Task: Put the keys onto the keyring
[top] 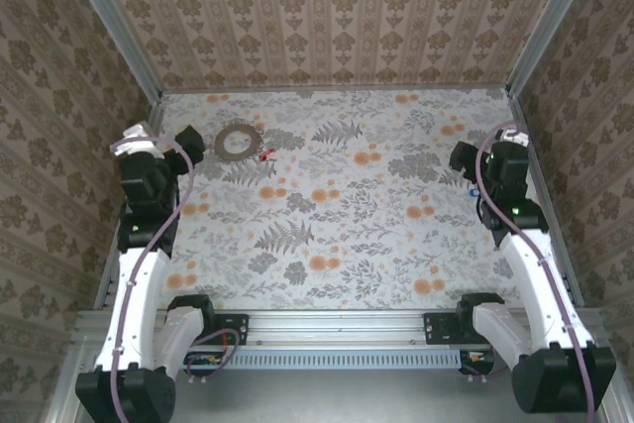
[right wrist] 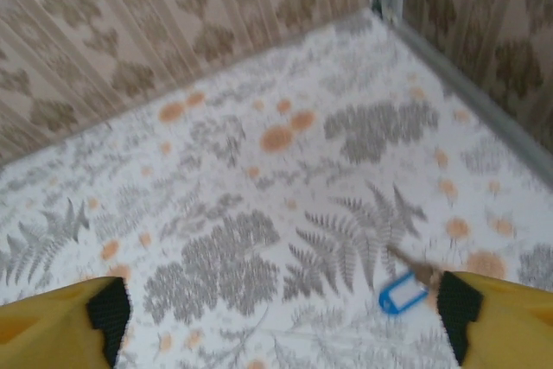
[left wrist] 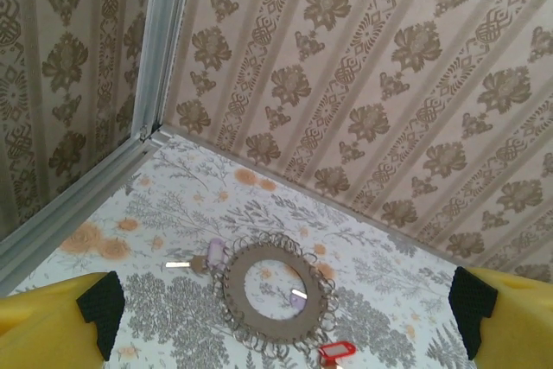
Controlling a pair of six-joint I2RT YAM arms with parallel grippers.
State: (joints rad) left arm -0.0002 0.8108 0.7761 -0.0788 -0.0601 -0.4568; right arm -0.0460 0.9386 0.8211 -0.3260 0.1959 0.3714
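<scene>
**Risks**
- Keyring [left wrist: 232, 289] lying flat on table [top: 327, 225], far left, below left gripper [left wrist: 287, 308], whose jaws are spread wide. Thin band judged likely to skid or be pinned flat rather than lifted.
- Red key [left wrist: 335, 353] just beside ring rim; could be knocked away.
- Blue key [right wrist: 403, 293] at far right, near a fingertip of right gripper [right wrist: 285, 321], jaws spread. Tiny and flat, so easily missed against print.

**Materials**
- Table cover: matte, busy floral.
- Ring: dull grey-brown metal, looped wire fringe.
- Key heads: glossy plastic.
</scene>
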